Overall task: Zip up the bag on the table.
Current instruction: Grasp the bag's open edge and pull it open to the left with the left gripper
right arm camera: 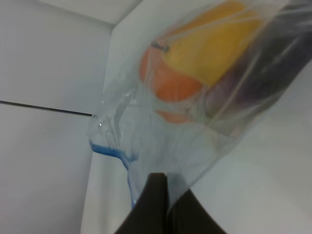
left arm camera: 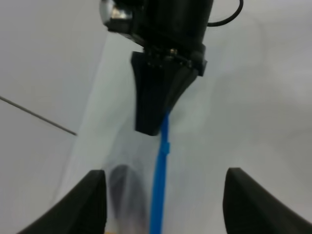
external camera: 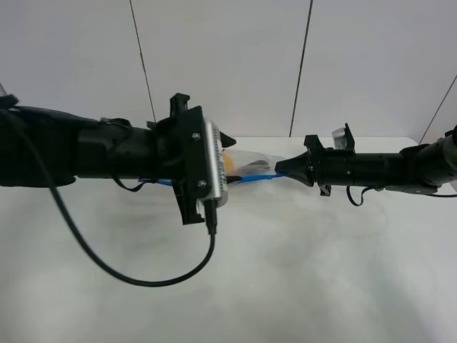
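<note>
A pale grey panelled wall point(external camera: 228, 57) fills the background. Thin dark seams point(external camera: 141, 57) run down it, slightly slanted.

bag point(right arm camera: 161, 141): clear, blue zipper strip point(left arm camera: 160, 180) | items inside point(right arm camera: 209, 48): orange, yellow, dark | table point(external camera: 285, 286): plain white

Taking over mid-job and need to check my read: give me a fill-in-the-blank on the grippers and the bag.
The right gripper is ____ on the zipper strip of the bag.
On the left gripper the jaws stand ____, gripping nothing.
The zipper strip is coloured ____.
Missing words: shut; open; blue.
</note>
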Motion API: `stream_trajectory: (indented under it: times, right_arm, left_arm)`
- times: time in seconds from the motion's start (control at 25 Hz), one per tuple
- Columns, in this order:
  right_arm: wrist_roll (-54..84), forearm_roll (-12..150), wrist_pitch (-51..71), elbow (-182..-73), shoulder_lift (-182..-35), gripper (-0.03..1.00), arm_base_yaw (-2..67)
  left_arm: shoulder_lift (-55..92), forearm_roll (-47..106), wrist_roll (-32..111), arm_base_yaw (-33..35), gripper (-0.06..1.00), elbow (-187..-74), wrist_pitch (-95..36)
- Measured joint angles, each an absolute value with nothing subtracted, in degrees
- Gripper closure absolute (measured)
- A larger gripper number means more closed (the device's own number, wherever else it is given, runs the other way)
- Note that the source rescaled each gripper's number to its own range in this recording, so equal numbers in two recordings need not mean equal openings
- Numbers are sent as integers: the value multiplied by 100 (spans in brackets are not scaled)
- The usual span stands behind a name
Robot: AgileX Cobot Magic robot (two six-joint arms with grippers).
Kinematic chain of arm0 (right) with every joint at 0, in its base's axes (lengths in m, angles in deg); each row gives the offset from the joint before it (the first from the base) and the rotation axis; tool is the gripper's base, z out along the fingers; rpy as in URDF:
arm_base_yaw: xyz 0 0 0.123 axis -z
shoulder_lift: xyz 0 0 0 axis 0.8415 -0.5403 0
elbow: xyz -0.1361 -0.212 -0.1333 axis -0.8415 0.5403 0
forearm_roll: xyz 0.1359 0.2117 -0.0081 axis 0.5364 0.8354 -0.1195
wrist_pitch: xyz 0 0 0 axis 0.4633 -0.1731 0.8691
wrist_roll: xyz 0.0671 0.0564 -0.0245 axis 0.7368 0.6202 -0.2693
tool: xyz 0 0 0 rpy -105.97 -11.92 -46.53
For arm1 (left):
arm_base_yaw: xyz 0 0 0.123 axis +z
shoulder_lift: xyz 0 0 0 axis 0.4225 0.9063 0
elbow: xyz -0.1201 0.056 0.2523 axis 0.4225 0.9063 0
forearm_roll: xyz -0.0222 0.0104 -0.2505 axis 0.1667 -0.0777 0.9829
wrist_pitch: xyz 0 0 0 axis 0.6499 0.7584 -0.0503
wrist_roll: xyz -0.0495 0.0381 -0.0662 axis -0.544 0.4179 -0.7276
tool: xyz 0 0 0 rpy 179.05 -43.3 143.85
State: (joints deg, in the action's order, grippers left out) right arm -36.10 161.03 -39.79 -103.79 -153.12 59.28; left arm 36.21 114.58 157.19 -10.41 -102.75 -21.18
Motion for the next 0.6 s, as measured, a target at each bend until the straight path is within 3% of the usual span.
stream_trajectory:
  times: [0.6]
  right_arm:
    - [-3607, 16103, -3979, -10379, -15312, 97, 5928]
  left_arm:
    - [5264, 11476, 15682, -1166, 4, -11285, -2090]
